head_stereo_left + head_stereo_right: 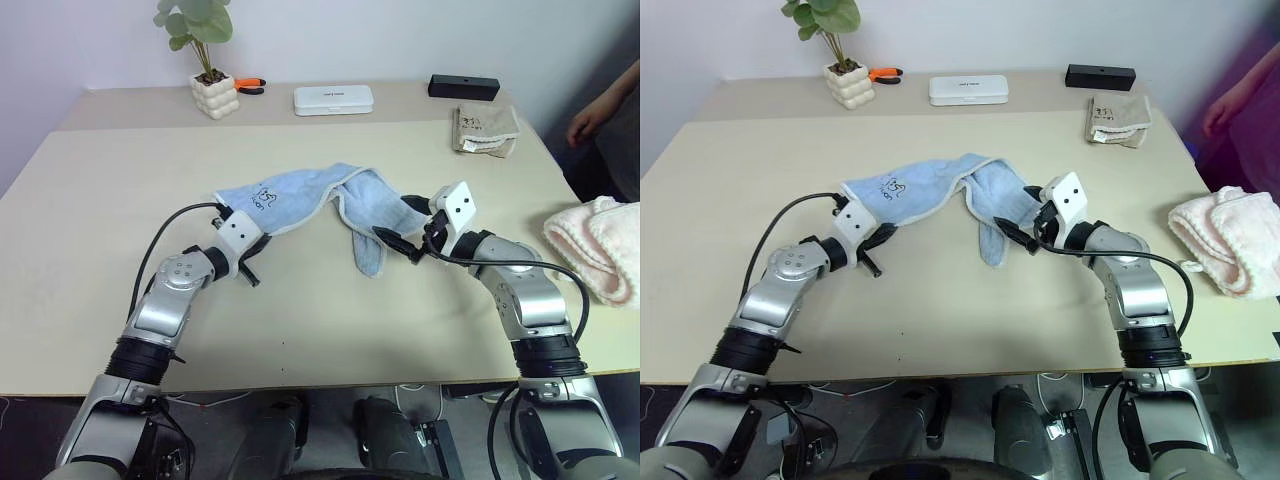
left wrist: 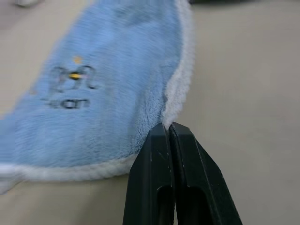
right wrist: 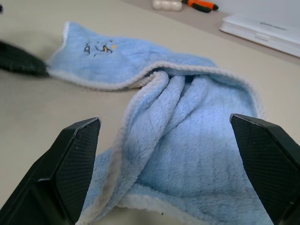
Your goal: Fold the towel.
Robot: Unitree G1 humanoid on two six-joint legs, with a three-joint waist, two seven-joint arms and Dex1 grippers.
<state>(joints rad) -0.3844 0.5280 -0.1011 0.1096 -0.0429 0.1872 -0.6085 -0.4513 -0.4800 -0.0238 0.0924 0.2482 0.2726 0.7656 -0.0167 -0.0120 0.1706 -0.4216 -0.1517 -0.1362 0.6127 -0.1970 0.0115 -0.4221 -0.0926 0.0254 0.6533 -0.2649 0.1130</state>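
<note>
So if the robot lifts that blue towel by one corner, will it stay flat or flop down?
Probably flop: the towel already lies crumpled and twisted, so it looks soft. Likely light too. The fluffy pile should resist slipping from the shut left end effector at its edge.

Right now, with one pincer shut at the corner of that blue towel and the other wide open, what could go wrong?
The left gripper is shut right at the towel's thin whitish corner trim, so the hold looks shallow and might slip when lifted. The right gripper is open before the bunched, twisted end, so it could grab several layers and fold the towel crooked. The hanging tail near the right gripper might drag along too.
</note>
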